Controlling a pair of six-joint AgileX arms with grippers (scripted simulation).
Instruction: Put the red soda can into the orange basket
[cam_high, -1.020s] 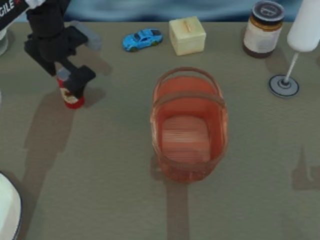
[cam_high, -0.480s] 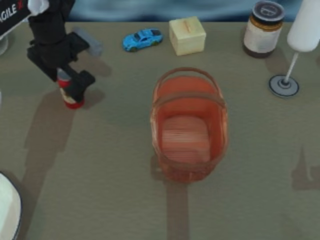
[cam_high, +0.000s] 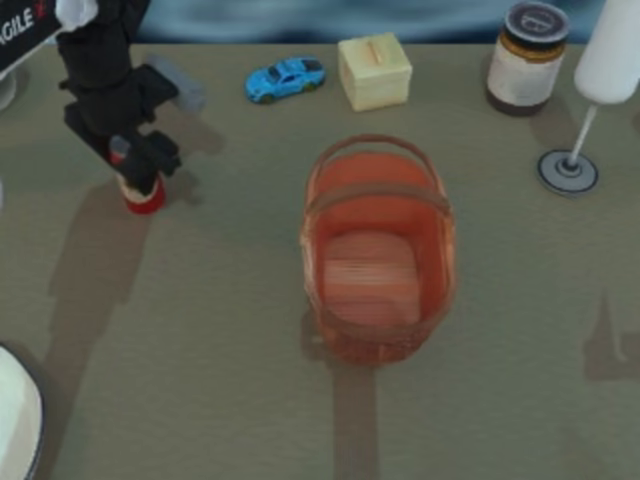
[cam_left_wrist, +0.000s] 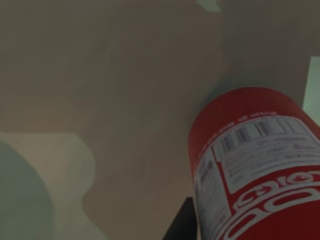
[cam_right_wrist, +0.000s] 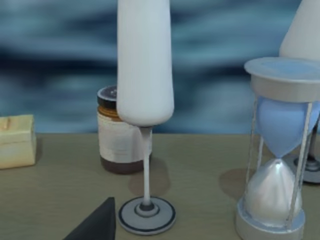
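Red soda can (cam_high: 143, 192), upright at table's (cam_high: 220, 330) far left, clamped in left gripper's (cam_high: 135, 165) jaws from above, well apart from orange basket (cam_high: 377, 250).

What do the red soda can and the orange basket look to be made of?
The red soda can looks like smooth painted metal: glossy red wall with a printed barcode label. The orange basket looks like woven translucent plastic or dyed wicker; ribbed weave shows on its floor and walls, and the table shows faintly through.
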